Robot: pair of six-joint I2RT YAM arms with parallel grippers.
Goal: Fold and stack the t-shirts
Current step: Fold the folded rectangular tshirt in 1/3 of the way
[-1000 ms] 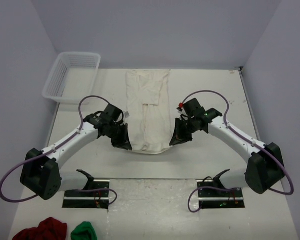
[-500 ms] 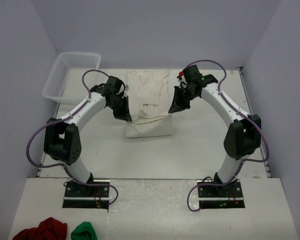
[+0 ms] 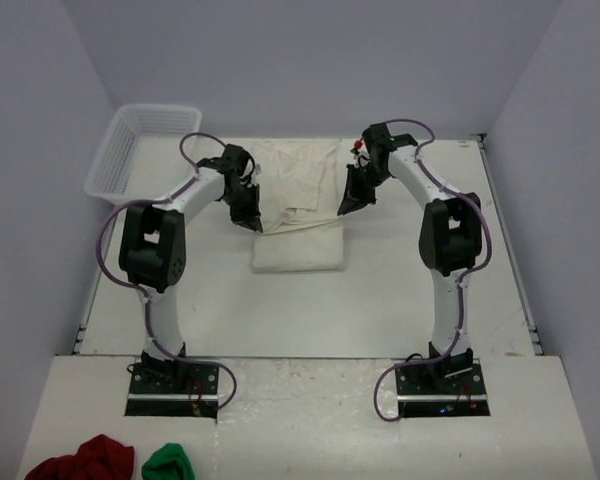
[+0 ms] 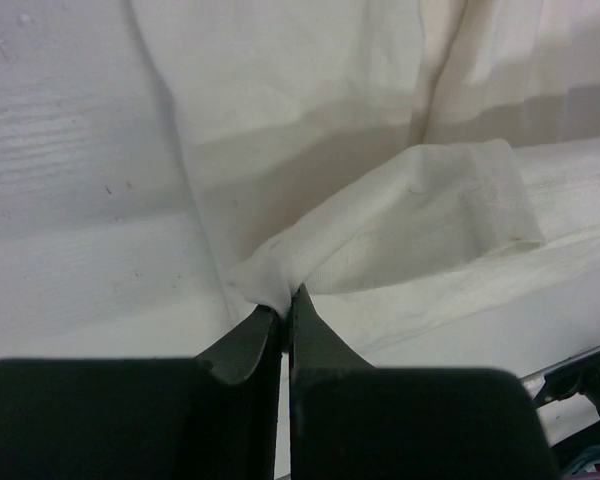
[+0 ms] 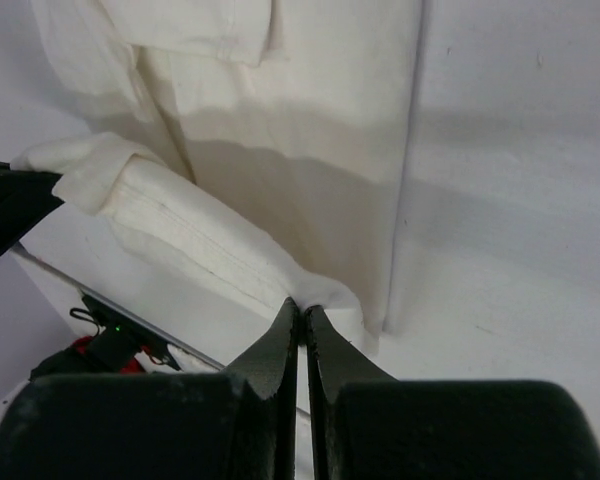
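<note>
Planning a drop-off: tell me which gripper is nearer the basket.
Left. The left gripper pinches the shirt nearer the basket; the right gripper pinches its far side.

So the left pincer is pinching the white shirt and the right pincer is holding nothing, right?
Not quite. The left pincer does pinch the white shirt, but the right pincer is not empty. The right wrist view shows it shut on the shirt's edge too.

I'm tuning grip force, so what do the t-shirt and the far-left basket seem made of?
The t-shirt: soft off-white fabric, probably cotton, matte; it drapes, creases and shows a stitched hem. The basket: likely rigid plastic, pale and semi-translucent, with mesh-like open walls.
</note>
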